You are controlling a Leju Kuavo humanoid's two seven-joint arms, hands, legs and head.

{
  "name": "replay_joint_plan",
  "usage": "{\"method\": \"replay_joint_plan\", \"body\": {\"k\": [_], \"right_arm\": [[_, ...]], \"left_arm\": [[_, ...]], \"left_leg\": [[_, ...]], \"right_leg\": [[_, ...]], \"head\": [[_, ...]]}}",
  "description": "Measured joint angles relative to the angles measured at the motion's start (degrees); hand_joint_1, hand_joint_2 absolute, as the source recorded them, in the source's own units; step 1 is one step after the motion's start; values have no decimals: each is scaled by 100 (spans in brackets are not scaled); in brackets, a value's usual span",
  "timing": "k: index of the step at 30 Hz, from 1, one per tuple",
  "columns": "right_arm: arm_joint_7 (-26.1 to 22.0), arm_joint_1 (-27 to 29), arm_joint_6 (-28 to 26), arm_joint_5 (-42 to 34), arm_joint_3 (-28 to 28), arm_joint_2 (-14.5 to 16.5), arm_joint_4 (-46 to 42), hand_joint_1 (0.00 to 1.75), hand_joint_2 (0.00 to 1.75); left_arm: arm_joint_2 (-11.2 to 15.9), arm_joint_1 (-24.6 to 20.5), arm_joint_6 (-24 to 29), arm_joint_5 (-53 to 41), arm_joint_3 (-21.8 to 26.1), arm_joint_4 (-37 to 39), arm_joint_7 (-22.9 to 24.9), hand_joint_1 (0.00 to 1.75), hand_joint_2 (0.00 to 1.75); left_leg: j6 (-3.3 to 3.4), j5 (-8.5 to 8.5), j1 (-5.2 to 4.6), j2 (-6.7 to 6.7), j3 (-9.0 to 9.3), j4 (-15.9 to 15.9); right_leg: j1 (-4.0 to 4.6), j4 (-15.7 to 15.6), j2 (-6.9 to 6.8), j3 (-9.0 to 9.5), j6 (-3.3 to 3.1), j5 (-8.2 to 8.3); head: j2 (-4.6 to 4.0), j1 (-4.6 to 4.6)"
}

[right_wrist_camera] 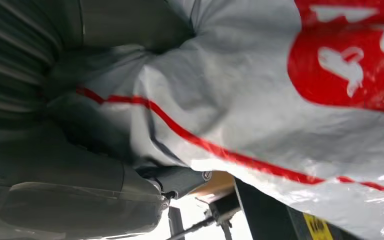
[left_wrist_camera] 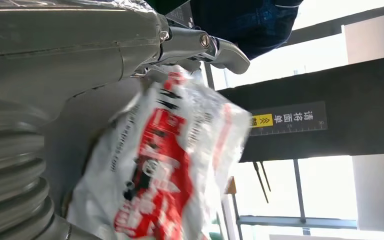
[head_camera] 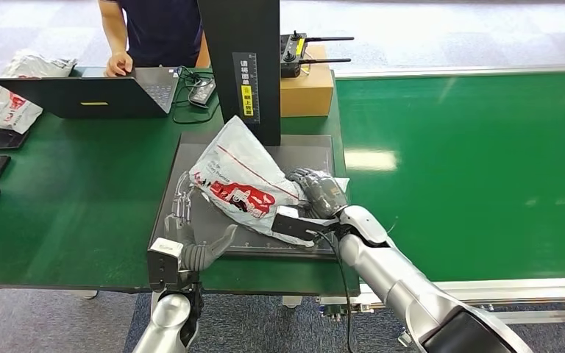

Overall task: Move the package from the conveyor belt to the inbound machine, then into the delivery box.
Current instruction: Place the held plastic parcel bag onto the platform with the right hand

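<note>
Right hand (head_camera: pixel 316 193) is clamped on the right-hand edge of the white-and-red plastic mailer package (head_camera: pixel 239 180); in the right wrist view the film bunches into the palm (right_wrist_camera: pixel 105 95), so the hold looks to be on loose wrapping, not on whatever is inside. Package sits tilted over the grey platform of the inbound machine (head_camera: pixel 191 158), its top corner just in front of the black scanner column (head_camera: pixel 244 66) with the yellow label. I cannot tell whether its lower edge rests on the platform or hangs just above it. Left hand (head_camera: pixel 191 246) is at the platform's near edge, palm facing inward, fingers spread, holding nothing; its wrist view puts the package close beside the fingers (left_wrist_camera: pixel 215 47), contact unclear. Risks as I judge them: the slick film could slide out of the right-hand pinch when lifted, dropping the package onto the platform or off its front edge. Limp bag may sag and snag on the column or fold over its own label. Left hand is close enough to nudge the bag if it closes early. A person (head_camera: pixel 151 29) stands behind the green table (head_camera: pixel 66 191) with one hand at the laptop (head_camera: pixel 88 94), clear of the arms for now. Green conveyor belt (head_camera: pixel 471 162) to the right carries nothing that I can see.
</note>
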Motion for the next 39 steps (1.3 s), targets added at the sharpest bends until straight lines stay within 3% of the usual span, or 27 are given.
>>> {"method": "replay_joint_plan", "body": {"k": [9, 25, 31, 34, 39], "right_arm": [[376, -153, -205, 118, 177, 369, 863, 0, 175], [202, -125, -737, 102, 164, 436, 1068, 0, 175], [-644, 166, -1367, -430, -94, 445, 858, 0, 175], [-1069, 507, -1235, -1046, -372, 430, 343, 0, 175], [-1160, 1075, -1139, -1569, -668, 266, -906, 0, 175]], "left_arm": [[0, -6, -31, -13, -13, 1, 0, 0, 175], [-2, -15, -60, -57, -45, 26, 0, 0, 175], [-2, -25, -55, -65, -75, 55, 0, 0, 175], [-2, -41, -1, -40, -118, 102, 0, 0, 175], [-2, -63, 93, 85, -179, 190, 0, 0, 175]], "left_leg": [[0, -1, 0, 2, 14, 0], [0, 0, 0, 2, 24, 0], [0, 0, 0, 2, 20, 0], [0, -1, -1, 2, 15, 0], [0, -1, -1, 2, 7, 0]], "right_leg": [[-1, -1, 2, 10, 0, 0], [-1, -1, 2, 18, 0, 0], [-1, -1, 2, 15, 0, 0], [-1, -1, 2, 8, -1, -1], [-1, -2, 2, 1, -1, -1]], "head": [[0, 0], [0, 0], [0, 0], [0, -1], [0, 0]]}}
